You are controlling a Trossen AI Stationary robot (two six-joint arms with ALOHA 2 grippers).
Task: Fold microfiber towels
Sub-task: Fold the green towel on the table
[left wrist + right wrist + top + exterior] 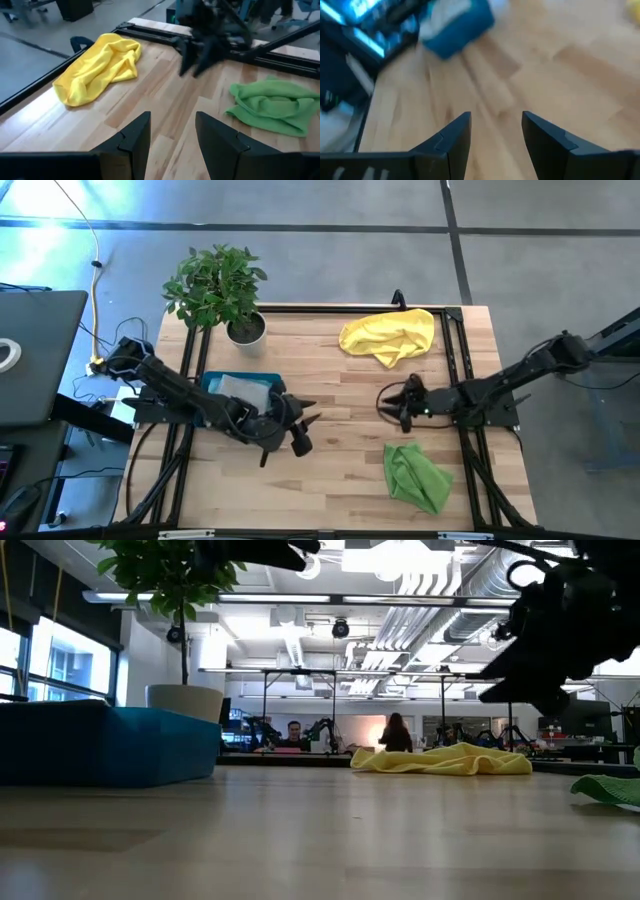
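A yellow towel (390, 336) lies crumpled on the table at the far right, also visible as the yellow towel (97, 67) in the left wrist view. A lime green towel (415, 477) lies bunched near the front right, the same green towel (272, 102). My left gripper (305, 425) hovers open over the table's middle left, beside the teal tray. My right gripper (405, 402) stands open right of the middle, between the two towels, touching neither. Both wrist views show bare wood between the fingers.
A dark teal tray (240, 388) with a pale grey cloth in it sits at the left. A potted plant (222, 290) stands at the far left corner. A black frame (455, 350) runs along the table's edges. Bare wood lies in the middle.
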